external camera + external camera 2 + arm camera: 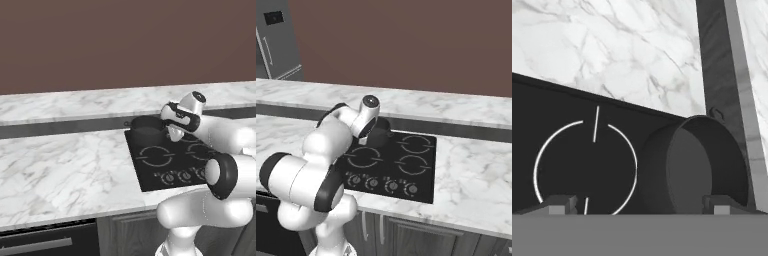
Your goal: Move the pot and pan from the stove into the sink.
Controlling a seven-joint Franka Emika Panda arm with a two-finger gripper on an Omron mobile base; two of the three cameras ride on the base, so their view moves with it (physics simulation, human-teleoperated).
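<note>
Knobs point(383, 184) in row along near edge of stove point(421, 172), black glass cooktop set in marble counter point(65, 170). White burner rings behind knobs; near-left ring point(584, 167) bare. Gripper point(639, 202) above stove's left half, jaws spread wide, grasping nothing; one fingertip point(559, 202) over bare ring, other against pot's open mouth. Pot point(699, 162), dark grey, straight-sided, upright on far-left burner. Raised marble ledge point(456, 107) beyond, then brown wall point(125, 40).
</note>
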